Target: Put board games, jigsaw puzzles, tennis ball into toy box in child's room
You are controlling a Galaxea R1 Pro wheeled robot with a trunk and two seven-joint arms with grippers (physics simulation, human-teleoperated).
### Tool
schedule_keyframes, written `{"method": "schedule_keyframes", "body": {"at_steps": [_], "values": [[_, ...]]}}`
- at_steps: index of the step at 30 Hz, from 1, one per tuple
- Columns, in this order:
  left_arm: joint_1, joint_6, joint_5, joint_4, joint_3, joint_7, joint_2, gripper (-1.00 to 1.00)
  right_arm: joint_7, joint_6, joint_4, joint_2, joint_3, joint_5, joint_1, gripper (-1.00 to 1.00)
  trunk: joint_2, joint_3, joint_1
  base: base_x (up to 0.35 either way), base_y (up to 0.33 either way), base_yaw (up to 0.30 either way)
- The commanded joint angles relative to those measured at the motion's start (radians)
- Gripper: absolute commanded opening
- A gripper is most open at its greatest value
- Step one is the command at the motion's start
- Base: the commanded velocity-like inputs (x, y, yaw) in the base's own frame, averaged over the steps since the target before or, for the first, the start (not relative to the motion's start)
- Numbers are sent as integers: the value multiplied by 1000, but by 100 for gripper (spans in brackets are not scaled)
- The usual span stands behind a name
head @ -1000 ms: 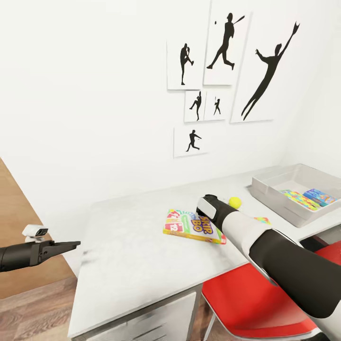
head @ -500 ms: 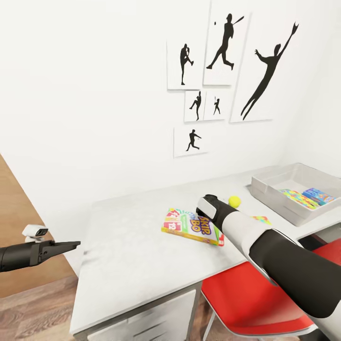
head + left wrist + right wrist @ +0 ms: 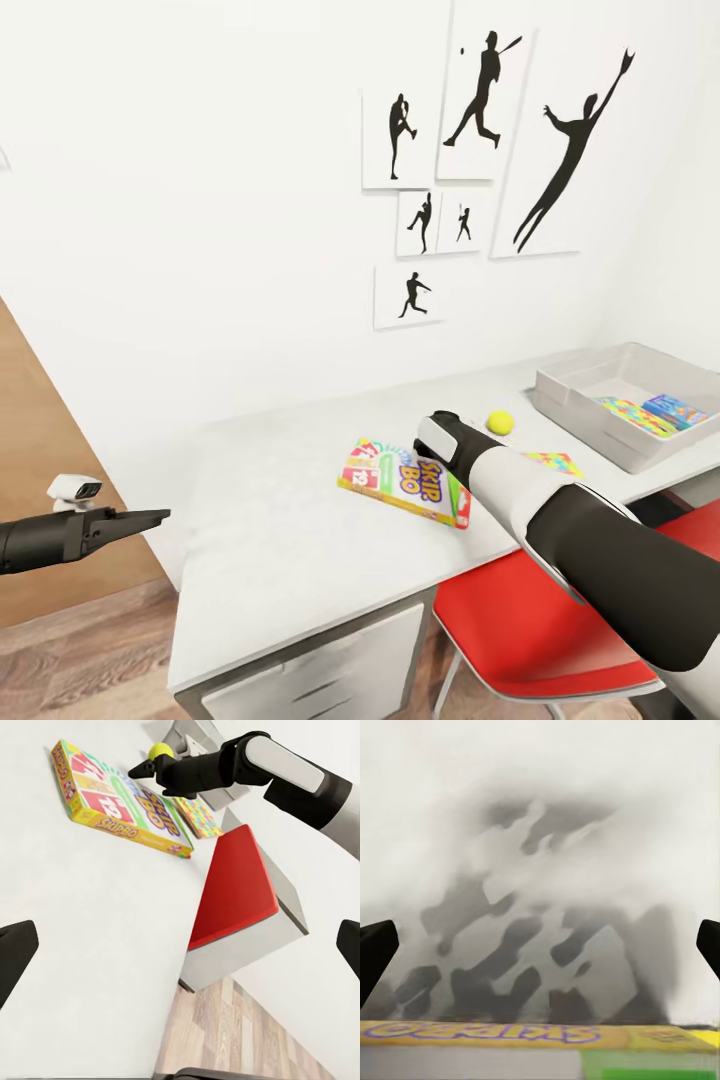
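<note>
The right pincer [image 3: 142, 771] hangs just over the far edge of the Skip-Bo board game [image 3: 405, 480]; its fingers stand wide apart. The left pincer [image 3: 150, 518], wide open, waits off the surface's [image 3: 270, 540] near corner. Beyond the game lie the tennis ball [image 3: 500, 422], a jigsaw puzzle [image 3: 553, 463] and the toy box [image 3: 620, 400], holding colourful boxes.
</note>
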Motion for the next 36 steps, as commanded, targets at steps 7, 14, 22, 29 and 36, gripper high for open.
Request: {"method": "schedule_keyframes", "body": {"at_steps": [7,14,22,29,36], "values": [[0,11,-1,0,-1,-4,0,100,-4,7,-1,0,7,-4,-1,100,-1,-1,0,-64,41,0],[0,11,-1,0,-1,-4,0,100,-4,8,-1,0,7,-4,-1,100,-1,-1,0,-89,45,0],[-1,11,-1,0,-1,-4,0,100,-4,8,-1,0,7,-4,-1,100,-1,-1,0,-48,59,0],[-1,11,-1,0,-1,-4,0,100,-4,8,-1,0,8,-4,-1,100,-1,-1,0,-46,77,0],[0,11,-1,0,-1,-4,0,100,-4,8,-1,1,8,-4,-1,100,-1,-1,0,-76,77,0]]}}
